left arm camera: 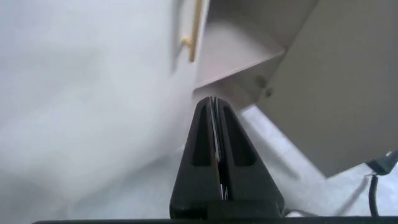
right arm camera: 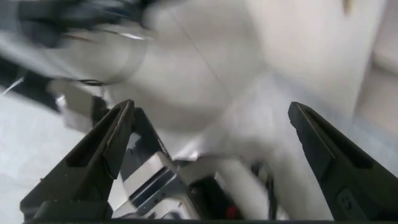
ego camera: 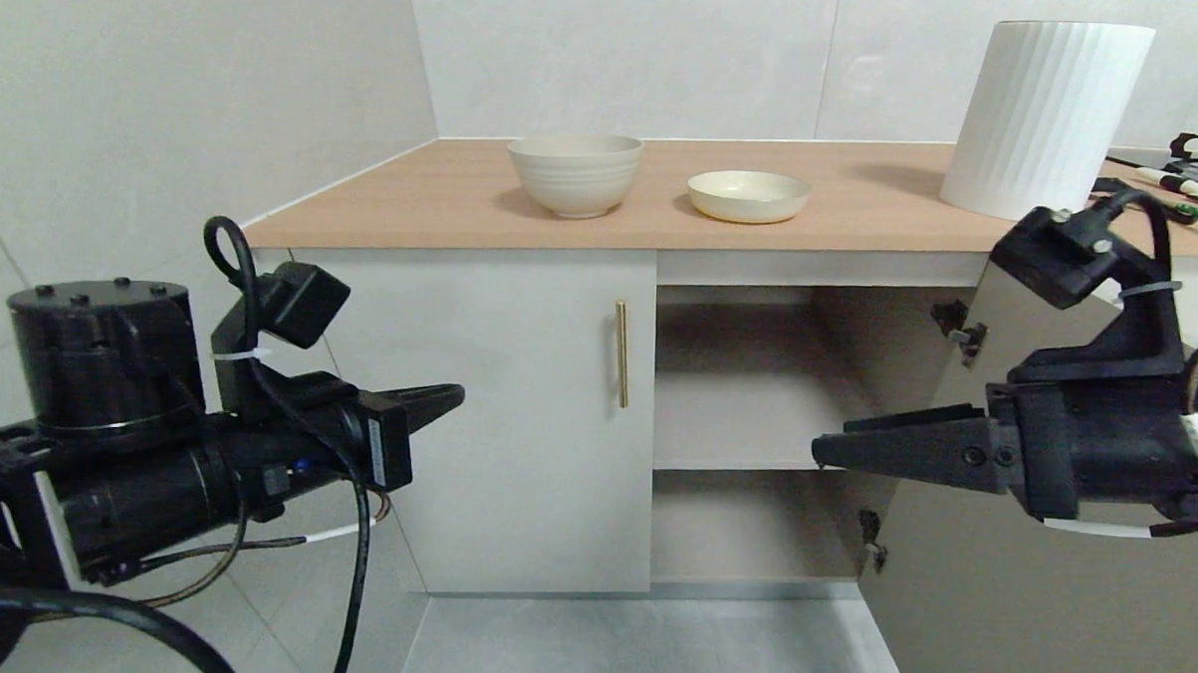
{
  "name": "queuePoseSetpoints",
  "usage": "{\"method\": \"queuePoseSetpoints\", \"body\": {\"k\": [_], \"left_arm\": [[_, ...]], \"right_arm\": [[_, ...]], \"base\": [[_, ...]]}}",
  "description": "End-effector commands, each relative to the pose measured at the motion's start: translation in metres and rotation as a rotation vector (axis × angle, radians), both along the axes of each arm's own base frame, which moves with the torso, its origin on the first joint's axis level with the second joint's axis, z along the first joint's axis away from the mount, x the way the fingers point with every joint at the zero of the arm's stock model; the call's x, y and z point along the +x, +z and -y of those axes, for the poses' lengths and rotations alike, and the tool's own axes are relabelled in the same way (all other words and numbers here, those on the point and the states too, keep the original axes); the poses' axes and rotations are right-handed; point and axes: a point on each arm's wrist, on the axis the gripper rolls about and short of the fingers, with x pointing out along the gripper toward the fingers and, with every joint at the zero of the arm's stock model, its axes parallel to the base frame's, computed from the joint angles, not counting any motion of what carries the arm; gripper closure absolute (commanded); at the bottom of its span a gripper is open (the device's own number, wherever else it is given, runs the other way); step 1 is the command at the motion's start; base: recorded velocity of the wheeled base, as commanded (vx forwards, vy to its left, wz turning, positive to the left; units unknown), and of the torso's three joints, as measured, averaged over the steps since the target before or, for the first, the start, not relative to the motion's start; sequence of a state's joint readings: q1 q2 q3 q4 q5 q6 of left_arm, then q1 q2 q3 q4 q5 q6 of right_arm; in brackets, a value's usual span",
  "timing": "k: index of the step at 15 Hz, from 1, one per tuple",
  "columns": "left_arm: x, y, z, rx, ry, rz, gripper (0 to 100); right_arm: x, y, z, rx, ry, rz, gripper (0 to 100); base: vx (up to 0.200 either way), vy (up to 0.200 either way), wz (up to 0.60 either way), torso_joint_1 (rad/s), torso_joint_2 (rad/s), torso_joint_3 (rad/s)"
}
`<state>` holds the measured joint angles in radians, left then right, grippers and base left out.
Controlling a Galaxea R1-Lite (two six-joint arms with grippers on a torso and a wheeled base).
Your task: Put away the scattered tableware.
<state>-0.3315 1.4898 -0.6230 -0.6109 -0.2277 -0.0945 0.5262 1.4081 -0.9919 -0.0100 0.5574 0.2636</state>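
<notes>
A cream ribbed bowl (ego camera: 575, 171) and a shallow cream dish (ego camera: 748, 195) stand side by side on the wooden countertop (ego camera: 862, 221). Both arms hang well below the counter, in front of the cabinet. My left gripper (ego camera: 452, 396) (left arm camera: 213, 102) is shut with nothing in it and points at the closed left door (ego camera: 517, 413). My right gripper (ego camera: 819, 452) (right arm camera: 210, 106) is open and empty, level with the open compartment's shelf (ego camera: 745, 421).
The cabinet's right door (ego camera: 999, 590) stands swung open toward me beside the right arm; two bare shelves lie inside. The left door carries a gold handle (ego camera: 620, 352). A tall white ribbed container (ego camera: 1045, 113) and small tools (ego camera: 1177, 182) sit on the counter's right.
</notes>
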Motion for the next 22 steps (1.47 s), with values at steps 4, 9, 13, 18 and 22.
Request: {"method": "queuePoseSetpoints", "body": {"k": [4, 9, 13, 18, 22], "left_arm": [[-0.012, 0.025, -0.008, 0.026, 0.072, 0.084, 100], [-0.017, 0.035, -0.01, 0.012, 0.072, 0.122, 0], [-0.021, 0.04, -0.011, 0.004, 0.075, 0.14, 0], [-0.026, 0.043, -0.012, -0.001, 0.073, 0.15, 0], [-0.031, 0.049, -0.014, -0.006, 0.073, 0.158, 0]], "right_arm": [[0.01, -0.003, -0.029, -0.215, -0.315, 0.022, 0], [0.0, 0.008, -0.024, -0.207, -0.375, 0.071, 0], [-0.016, 0.026, -0.011, -0.152, -0.394, 0.125, 0], [-0.022, 0.031, -0.007, -0.137, -0.395, 0.142, 0], [-0.023, 0.031, -0.006, -0.136, -0.395, 0.143, 0]], "base": [[0.0, 0.0, 0.0, 0.0, 0.0, 0.0], [0.0, 0.0, 0.0, 0.0, 0.0, 0.0], [0.0, 0.0, 0.0, 0.0, 0.0, 0.0], [0.0, 0.0, 0.0, 0.0, 0.0, 0.0], [0.2, 0.0, 0.0, 0.0, 0.0, 0.004]]}}
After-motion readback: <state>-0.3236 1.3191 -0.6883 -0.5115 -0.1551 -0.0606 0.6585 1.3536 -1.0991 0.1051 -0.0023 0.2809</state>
